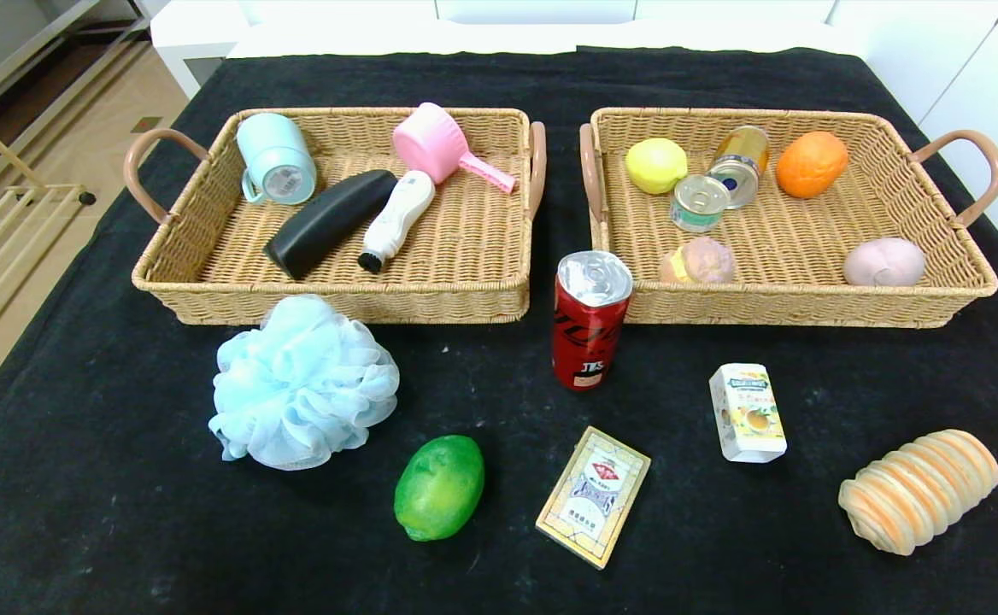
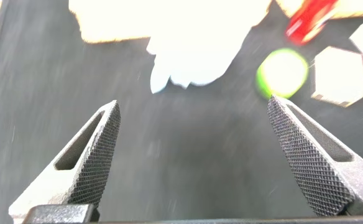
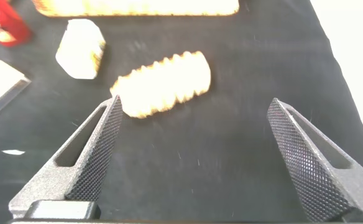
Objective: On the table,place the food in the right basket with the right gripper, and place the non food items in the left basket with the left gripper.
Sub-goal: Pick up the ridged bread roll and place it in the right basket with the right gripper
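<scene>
Both tools hung open above the counter.
Left tool faced the bath pouf; right tool faced the bread loaf.

A mug, scoop, lemon and orange sit in view.

Red can stands upright before gap between baskets; front items well apart.

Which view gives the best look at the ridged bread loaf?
The head view: the bread loaf lies whole and unblocked on the black table, its ridges distinct. The right wrist view also shows it complete, beyond the open right gripper, but washed out. The left wrist view does not show it.
</scene>
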You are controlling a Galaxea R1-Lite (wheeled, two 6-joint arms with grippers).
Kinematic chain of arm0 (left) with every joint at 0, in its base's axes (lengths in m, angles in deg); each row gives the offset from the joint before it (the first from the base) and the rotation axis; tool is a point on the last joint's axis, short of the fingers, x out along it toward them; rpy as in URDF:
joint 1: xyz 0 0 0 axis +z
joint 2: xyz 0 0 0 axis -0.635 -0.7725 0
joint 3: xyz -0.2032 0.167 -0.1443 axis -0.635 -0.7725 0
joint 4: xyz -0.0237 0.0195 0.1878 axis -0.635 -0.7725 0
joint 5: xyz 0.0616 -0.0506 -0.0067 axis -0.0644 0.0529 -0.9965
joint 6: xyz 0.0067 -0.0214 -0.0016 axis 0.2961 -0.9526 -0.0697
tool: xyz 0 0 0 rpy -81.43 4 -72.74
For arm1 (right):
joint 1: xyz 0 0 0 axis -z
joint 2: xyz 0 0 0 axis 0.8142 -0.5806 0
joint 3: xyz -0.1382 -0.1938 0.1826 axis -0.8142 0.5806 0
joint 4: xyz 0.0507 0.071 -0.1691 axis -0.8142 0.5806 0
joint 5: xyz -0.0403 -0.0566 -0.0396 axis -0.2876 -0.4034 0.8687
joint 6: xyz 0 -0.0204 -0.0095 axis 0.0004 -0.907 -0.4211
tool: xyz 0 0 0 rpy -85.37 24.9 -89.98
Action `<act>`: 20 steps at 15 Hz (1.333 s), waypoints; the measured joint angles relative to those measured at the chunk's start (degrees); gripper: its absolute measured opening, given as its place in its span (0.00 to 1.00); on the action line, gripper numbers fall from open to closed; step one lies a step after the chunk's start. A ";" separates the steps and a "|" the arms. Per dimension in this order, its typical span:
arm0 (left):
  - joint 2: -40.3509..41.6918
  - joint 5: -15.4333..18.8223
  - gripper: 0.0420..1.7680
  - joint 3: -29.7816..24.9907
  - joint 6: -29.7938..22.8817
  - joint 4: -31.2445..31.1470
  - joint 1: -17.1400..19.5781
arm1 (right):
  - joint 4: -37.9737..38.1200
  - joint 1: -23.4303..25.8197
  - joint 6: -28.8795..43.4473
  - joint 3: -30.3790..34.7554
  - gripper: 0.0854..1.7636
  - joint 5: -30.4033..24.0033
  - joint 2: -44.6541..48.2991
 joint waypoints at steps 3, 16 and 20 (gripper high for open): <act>-10.64 6.79 0.97 8.74 0.82 -0.04 -2.32 | 3.36 -1.02 -1.18 -8.37 0.97 -4.80 -9.25; -46.97 10.02 0.97 24.32 1.67 0.51 -30.71 | -15.99 -23.06 -1.04 -14.91 0.97 -0.33 -42.58; -52.91 2.62 0.97 25.33 2.94 7.42 -35.84 | -15.97 -23.61 -1.01 -14.53 0.97 -1.88 -43.89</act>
